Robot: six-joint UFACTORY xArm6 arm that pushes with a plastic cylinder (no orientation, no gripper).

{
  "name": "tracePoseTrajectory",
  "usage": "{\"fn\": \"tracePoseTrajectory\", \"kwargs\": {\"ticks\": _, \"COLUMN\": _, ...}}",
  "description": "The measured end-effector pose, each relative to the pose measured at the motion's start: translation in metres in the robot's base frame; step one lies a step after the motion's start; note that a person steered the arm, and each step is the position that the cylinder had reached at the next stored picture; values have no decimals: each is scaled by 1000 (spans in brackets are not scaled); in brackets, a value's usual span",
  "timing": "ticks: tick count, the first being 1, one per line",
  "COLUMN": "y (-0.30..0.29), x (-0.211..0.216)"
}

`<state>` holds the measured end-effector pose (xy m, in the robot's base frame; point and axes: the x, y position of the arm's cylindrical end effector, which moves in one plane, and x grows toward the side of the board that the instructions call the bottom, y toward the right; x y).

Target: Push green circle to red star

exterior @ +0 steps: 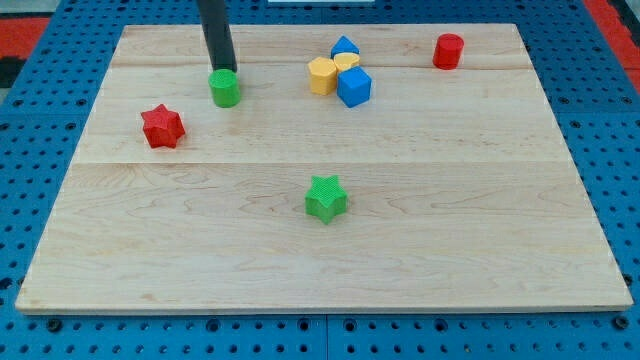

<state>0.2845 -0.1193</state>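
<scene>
A: Where does my tip [222, 68] stand?

B: It sits right behind the green circle [225, 88], on the side toward the view's top, touching it or very nearly so. There are no jaws to open or close here, only the bare rod, so nothing is gripped.

A: And the red star [162, 126]?

B: Below the tip and off to the view's left, near but clearly apart from the green circle, with bare wood of the table [200, 240] between them.

A: How will the circle handle?

B: I judge it light, hard and smooth-bottomed, so it should slide easily on the wood. Being round, it may slip off sideways if the push is off-centre.

A: So where do I press?

B: On the circle's upper-right flank, in line with the star. The tip looks a touch too far left for that, so a small shift toward the view's right seems wise first.

A: Anything in the way?

B: No. The green star [326, 197] lies well below and right of the tip, the cluster of yellow and blue blocks [341, 76] and the red cylinder [448, 50] far to its right.
</scene>
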Motion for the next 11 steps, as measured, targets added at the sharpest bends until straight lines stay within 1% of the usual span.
{"fn": "tracePoseTrajectory", "kwargs": {"ticks": 1, "y": 20, "x": 0}}
{"fn": "tracePoseTrajectory", "kwargs": {"ticks": 2, "y": 25, "x": 0}}
{"fn": "tracePoseTrajectory", "kwargs": {"ticks": 3, "y": 18, "x": 1}}
{"fn": "tracePoseTrajectory", "kwargs": {"ticks": 8, "y": 13, "x": 49}}
{"fn": "tracePoseTrajectory", "kwargs": {"ticks": 11, "y": -17, "x": 55}}
